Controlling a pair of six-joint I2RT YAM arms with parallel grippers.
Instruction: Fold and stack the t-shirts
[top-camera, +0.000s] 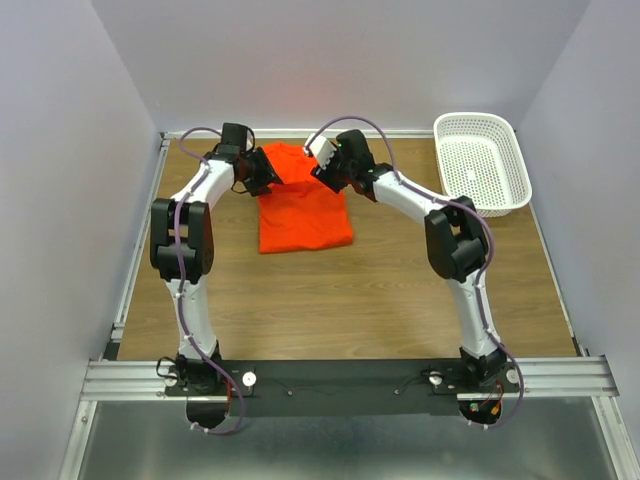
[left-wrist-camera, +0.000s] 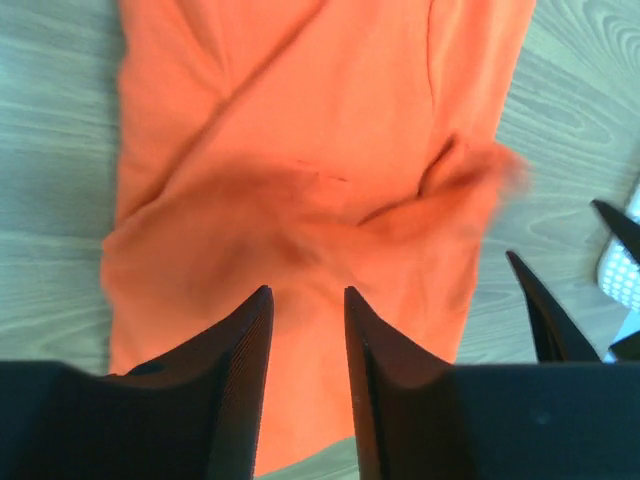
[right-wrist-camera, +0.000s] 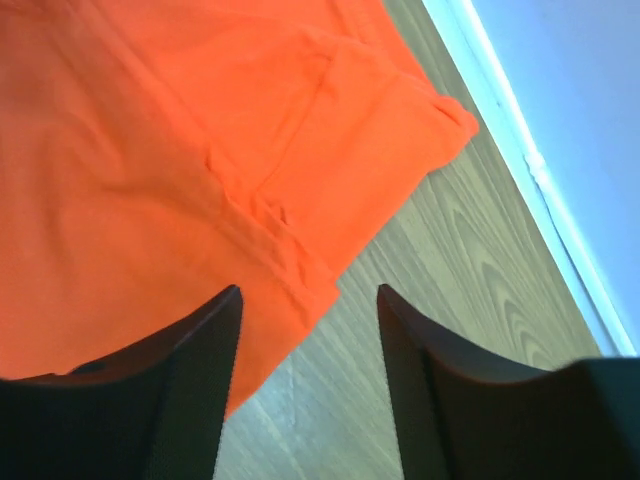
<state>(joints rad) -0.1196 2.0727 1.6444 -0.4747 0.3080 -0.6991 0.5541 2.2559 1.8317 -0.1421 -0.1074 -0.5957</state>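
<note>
left arm (top-camera: 183, 238): i see it reaching forward, wrist turned inward
left fingers (left-wrist-camera: 238, 365): narrow gap, gripping nothing
right arm (top-camera: 455, 243): reaching forward, wrist turned inward
right fingers (right-wrist-camera: 190, 385): spread wide, empty

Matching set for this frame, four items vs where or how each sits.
1. t-shirt
2. basket
3. left tool
4. right tool

A. white, at the far right corner of the table
B. wide open, over the shirt's hem and bare table
C. orange, lying mid-table
D. narrowly open, above rumpled cloth

Pairs: 1-C, 2-A, 3-D, 4-B
</note>
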